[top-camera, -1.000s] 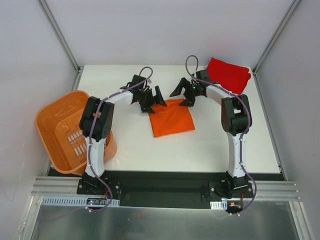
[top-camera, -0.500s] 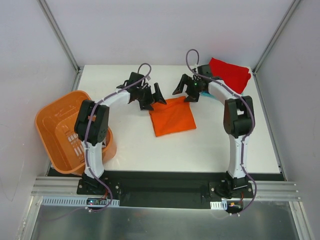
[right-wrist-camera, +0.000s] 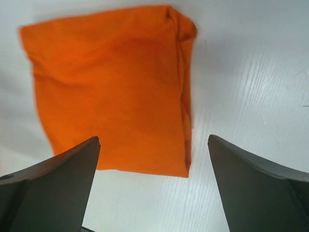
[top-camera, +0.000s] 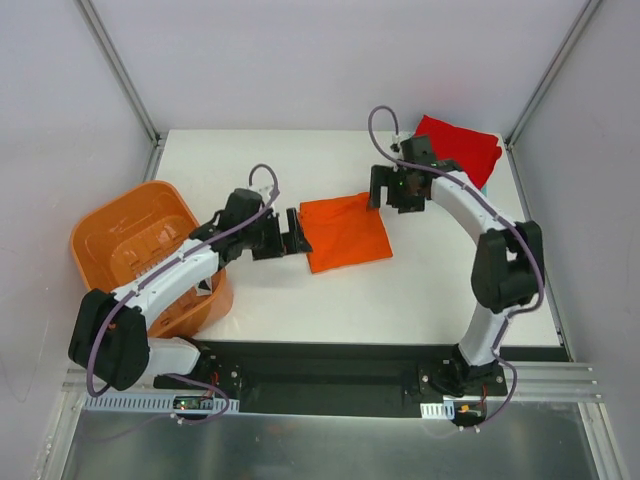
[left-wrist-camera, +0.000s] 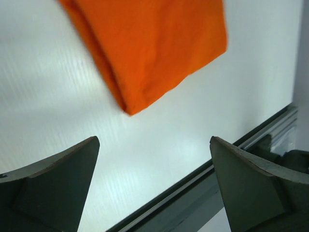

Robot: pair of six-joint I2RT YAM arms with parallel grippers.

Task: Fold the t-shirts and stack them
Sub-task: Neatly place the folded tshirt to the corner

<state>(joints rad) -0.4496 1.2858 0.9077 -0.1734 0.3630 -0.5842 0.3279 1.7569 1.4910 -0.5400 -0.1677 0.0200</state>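
Left wrist view crops the orange t-shirt.

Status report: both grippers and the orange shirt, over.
Left gripper open, empty, beside orange shirt, left edge. Right gripper open, empty, at its far edge. Shirt folded, flat on table. Red shirt far right; nothing blocking.

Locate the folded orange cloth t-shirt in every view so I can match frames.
Top external: the folded orange cloth t-shirt lies flat near the middle of the table.
Left wrist: the t-shirt is at top centre, cut off by the upper edge, one corner pointing down.
Right wrist: the t-shirt fills the upper left and centre, almost its whole outline in view.
Shared landmark: the white table lies under it in all three views.
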